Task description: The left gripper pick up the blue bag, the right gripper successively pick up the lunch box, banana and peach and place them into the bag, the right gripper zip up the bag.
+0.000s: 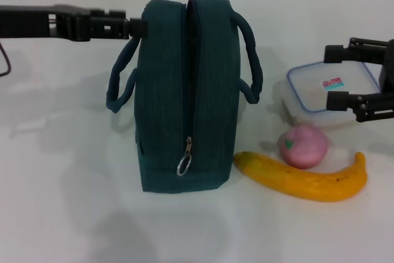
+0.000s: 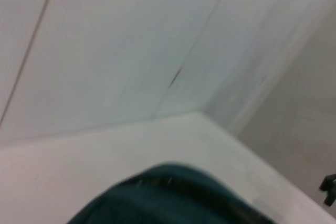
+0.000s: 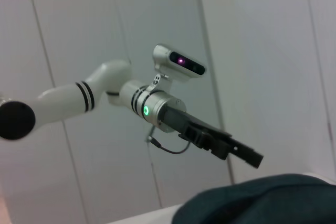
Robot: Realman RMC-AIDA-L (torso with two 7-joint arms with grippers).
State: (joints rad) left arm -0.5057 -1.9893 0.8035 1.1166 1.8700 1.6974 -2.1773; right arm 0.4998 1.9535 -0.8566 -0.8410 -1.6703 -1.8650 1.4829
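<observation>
Three things wait on the white table (image 1: 61,201) beside the blue bag (image 1: 184,90): the lunch box (image 1: 320,90), the peach (image 1: 303,146) and the banana (image 1: 301,180), all to the right of the bag and none of them inside it yet. The bag stands upright in the middle, its zip open along the top, with the silver ring pull (image 1: 184,164) hanging at the near end. The left gripper (image 1: 136,28) reaches in from the left at the height of the bag's top, and its tip hovers above the far upper corner, close to the handle (image 1: 120,78); I cannot tell how far its fingers are apart, but they do not hold any fabric. The right gripper (image 1: 356,78) hovers over the right end of the lunch box with its fingers spread wide and nothing between them. I judge that the first step, taking hold of the bag, is not done yet. Next, the bag must be held firmly and its mouth must stay open, because a closed zip would block the way for everything. The peach lies just beside the banana and near the lunch box, so the right gripper should come down carefully so that it does not push them.
</observation>
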